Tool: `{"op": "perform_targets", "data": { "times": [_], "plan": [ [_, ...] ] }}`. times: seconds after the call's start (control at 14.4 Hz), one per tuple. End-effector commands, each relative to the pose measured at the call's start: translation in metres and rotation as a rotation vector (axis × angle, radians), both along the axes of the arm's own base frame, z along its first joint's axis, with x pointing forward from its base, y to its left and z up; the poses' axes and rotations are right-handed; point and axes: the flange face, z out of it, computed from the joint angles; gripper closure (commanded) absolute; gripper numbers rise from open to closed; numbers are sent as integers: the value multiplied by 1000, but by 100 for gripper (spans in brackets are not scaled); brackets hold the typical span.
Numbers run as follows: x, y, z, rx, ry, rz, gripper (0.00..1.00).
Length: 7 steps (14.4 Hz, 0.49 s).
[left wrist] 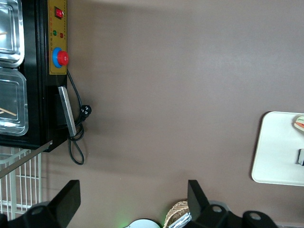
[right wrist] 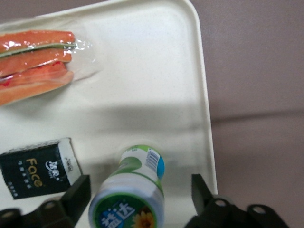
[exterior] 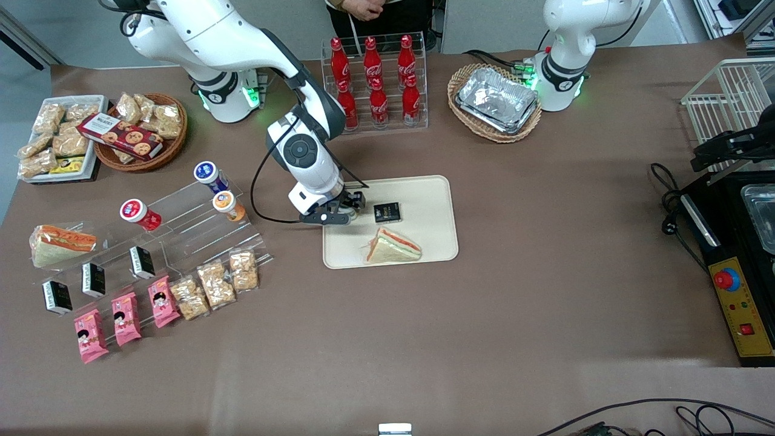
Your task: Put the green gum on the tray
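The green gum point(right wrist: 135, 194), a small green-and-white bottle with a flower on its lid, stands on the cream tray point(right wrist: 156, 71) close to the rim at the working arm's end. My right gripper point(right wrist: 140, 192) is open around it, with a gap between the bottle and each finger. In the front view the gripper point(exterior: 342, 212) hangs low over that same tray point(exterior: 430, 200) edge and hides the gum. A black box point(right wrist: 38, 173) lies beside the gum, and a wrapped sandwich point(right wrist: 33, 57) lies nearer to the front camera.
On the tray are the black box point(exterior: 387, 211) and sandwich point(exterior: 393, 247). A clear tiered stand toward the working arm's end holds red-lidded point(exterior: 136, 212), orange-lidded point(exterior: 227, 204) and blue-lidded point(exterior: 207, 174) bottles. A cola rack point(exterior: 375, 85) and foil-tray basket point(exterior: 496, 100) stand farther back.
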Motion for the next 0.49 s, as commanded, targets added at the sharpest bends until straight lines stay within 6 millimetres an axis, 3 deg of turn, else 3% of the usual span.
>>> {"op": "perform_targets", "data": {
  "times": [0.0, 0.14, 0.42],
  "plan": [
    [15, -12, 25, 24, -37, -34, 1],
    [35, -44, 60, 16, -24, -35, 0],
    [66, -134, 148, 20, -5, 23, 1]
  ]
}}
